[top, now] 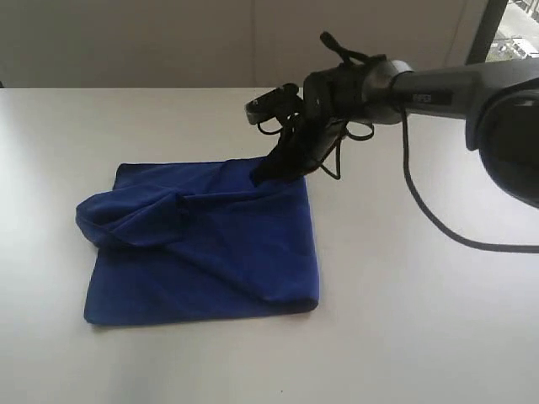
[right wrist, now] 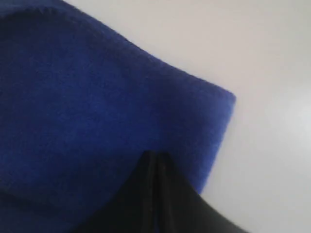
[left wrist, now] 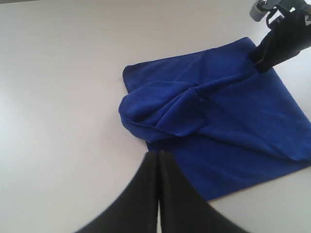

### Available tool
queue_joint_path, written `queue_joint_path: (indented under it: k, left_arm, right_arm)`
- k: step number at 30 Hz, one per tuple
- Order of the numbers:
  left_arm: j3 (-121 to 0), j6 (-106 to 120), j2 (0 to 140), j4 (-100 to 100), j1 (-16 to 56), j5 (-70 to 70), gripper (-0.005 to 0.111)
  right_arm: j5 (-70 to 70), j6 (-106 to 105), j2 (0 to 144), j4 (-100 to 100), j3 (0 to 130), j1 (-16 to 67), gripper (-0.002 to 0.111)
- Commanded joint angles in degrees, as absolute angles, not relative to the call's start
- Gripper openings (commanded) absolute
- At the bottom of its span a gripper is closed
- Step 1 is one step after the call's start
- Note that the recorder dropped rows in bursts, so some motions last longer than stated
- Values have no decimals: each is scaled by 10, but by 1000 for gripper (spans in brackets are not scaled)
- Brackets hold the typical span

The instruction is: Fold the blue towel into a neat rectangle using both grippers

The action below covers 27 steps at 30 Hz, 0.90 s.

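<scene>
Blue towel (top: pixel 219 261) touches the closed right fingers (top: pixel 274 164) at one corner.

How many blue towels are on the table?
1. The blue towel lies loosely folded on the white table, one side bunched up. No second towel shows, though folds could hide one.

Open tabletop around one cloth
We find bare table (top: pixel 421 337) near, left and right of the blue towel (top: pixel 210 269); its humped left end, the right gripper (top: pixel 266 174) at its far corner and a drooping cable (top: pixel 459 240) stand in our way.
</scene>
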<state>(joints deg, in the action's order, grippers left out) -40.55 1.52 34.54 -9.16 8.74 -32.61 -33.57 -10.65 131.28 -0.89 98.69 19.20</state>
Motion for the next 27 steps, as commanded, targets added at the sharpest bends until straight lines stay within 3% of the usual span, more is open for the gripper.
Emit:
queue_joint_path:
  k: [1,11,18,27]
  left_arm:
    - [-404,15,341,-97,87,-326,0]
    - [-404,15,341,-97,87,-326,0]
    - [-404,15,341,-97,87,-326,0]
    - [-404,15,341,-97,87,-326,0]
  right_arm:
    - [-293,-172,1319,-80,985,189,0]
    - [-285,-140,1356,-66,985,177,0]
    - [-362,117,1356,44,985,145,0]
    - [-475,163,1344,66,985,120,0]
